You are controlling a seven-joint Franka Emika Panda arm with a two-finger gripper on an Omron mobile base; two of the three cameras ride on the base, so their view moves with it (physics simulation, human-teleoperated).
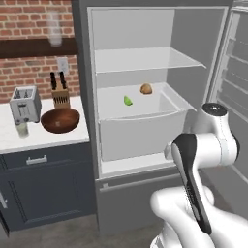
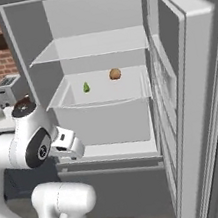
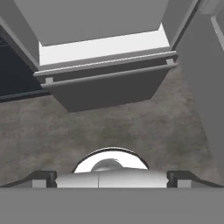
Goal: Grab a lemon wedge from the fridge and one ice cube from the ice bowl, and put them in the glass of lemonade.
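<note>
Fridge (image 1: 85,97) door open for access; lemon wedge (image 1: 128,100) at frame centre beside brown lump (image 1: 146,89). Gripper (image 3: 112,177) jaws apart, empty, aimed floorward, pre-reach.

The glossy white, rounded-link robot arm (image 1: 213,145) is showing smooth tube-like segments joined by white joints. A black round cap with a pale ring is sitting on one joint, a flat dark disc is topping another, and two small dark finger tips (image 3: 43,177) are edging the hand.
</note>
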